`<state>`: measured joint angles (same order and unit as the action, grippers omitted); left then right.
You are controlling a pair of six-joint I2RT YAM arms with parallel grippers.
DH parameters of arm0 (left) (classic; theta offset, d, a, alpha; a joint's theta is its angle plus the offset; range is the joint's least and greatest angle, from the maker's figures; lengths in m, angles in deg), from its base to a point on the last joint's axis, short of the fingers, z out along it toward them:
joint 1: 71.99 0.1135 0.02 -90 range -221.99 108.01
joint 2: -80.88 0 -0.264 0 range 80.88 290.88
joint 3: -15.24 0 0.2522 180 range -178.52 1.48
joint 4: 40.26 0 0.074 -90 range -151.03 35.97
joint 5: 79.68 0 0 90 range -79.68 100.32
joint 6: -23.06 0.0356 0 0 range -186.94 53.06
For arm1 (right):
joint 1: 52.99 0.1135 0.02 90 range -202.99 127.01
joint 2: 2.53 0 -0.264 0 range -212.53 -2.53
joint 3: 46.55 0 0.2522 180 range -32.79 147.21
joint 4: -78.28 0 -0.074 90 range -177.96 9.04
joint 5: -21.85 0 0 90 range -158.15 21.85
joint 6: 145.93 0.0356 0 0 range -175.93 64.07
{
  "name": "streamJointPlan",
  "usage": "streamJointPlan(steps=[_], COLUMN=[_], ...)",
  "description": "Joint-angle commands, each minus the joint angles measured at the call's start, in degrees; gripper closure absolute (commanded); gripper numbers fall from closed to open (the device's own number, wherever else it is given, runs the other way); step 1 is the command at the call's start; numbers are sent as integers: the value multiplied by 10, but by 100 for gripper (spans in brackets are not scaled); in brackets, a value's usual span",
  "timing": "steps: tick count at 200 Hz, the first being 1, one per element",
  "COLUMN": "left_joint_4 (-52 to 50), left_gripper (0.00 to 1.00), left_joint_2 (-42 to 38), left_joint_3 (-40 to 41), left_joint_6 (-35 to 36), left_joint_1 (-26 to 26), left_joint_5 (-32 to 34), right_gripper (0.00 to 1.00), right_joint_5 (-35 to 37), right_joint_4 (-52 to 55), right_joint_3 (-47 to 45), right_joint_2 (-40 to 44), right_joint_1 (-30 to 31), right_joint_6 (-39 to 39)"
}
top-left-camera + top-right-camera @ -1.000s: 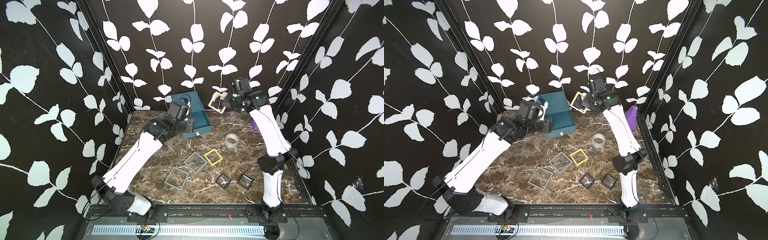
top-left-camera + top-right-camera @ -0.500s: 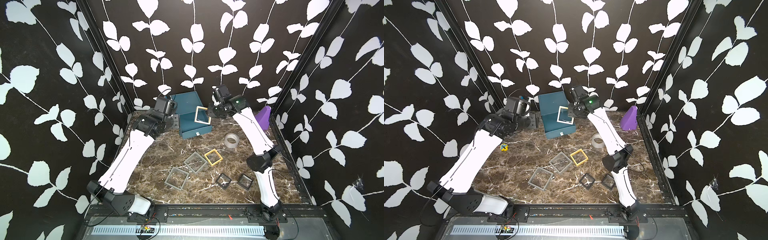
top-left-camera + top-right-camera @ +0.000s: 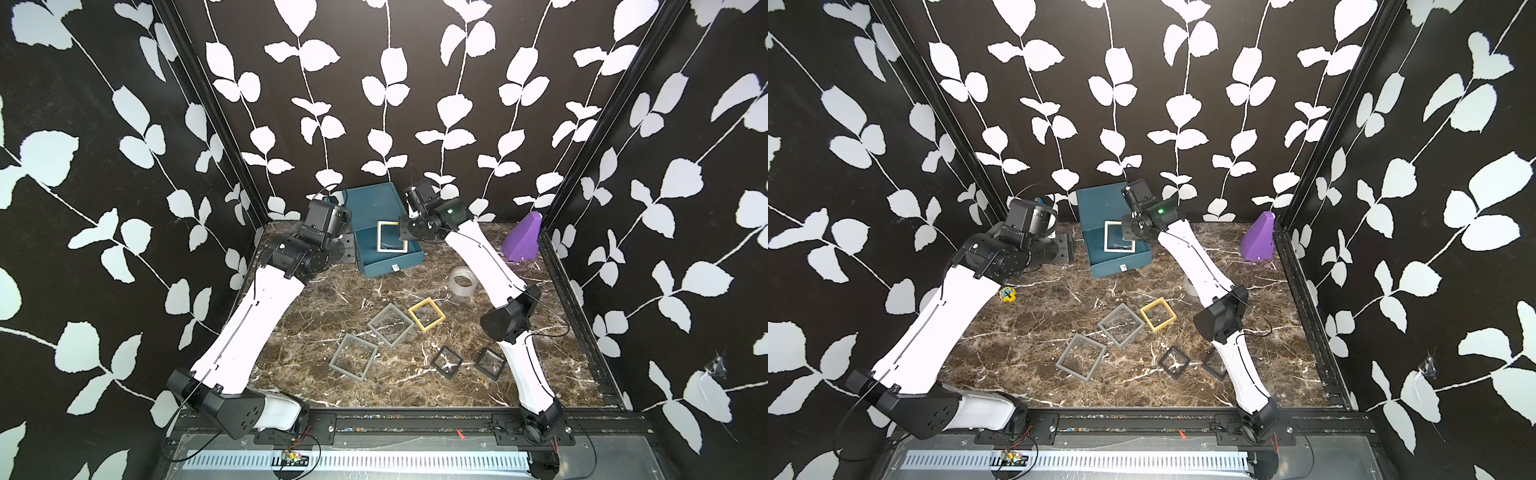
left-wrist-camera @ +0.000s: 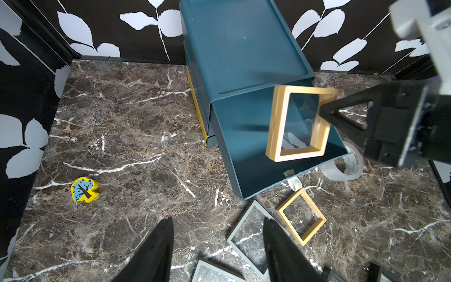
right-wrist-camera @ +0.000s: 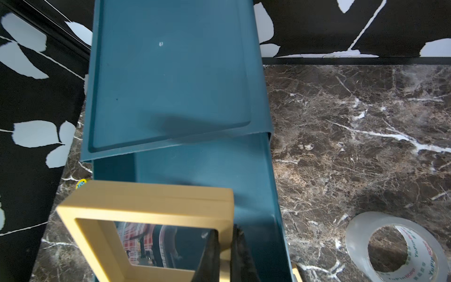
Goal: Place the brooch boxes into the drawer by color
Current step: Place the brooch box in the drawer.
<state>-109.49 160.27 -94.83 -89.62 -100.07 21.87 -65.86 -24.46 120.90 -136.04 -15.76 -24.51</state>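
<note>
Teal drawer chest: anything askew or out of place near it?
The teal drawer chest sits skewed, not square to the back wall. A small yellow-and-blue tree-shaped toy lies apart from it, unrelated to the sorting.

Walled on three sides in black paper [image 3: 374,104] printed with white leafy vines. Floored in dark brown marble [image 3: 340,291] veined with white. Braced at the back corners by black metal posts [image 3: 218,124], edged in front by a black rail [image 3: 395,419] and a white slotted strip [image 3: 374,461]. Lit brightly and evenly.
</note>
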Motion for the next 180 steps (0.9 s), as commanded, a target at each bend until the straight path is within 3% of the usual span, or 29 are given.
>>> streamJointPlan(steps=[1,86,118,180], left_joint_4=[-2,24,32,41], left_gripper=[43,43,43,43], left_joint_2=[-21,-17,-16,-25], left_joint_3=[8,36,45,59], left_joint_6=[-5,-12,-17,-14], left_joint_1=[1,1,1,2], left_joint_5=[-4,-56,-75,-103], right_gripper=[100,100,84,64], right_joint_5=[17,27,17,9], right_joint_4=[-14,-12,-11,-30], right_joint_3=[15,14,14,14], right_joint_2=[-17,-52,-59,-21], right_joint_1=[12,21,21,15], right_joint_6=[-25,-42,-28,-14])
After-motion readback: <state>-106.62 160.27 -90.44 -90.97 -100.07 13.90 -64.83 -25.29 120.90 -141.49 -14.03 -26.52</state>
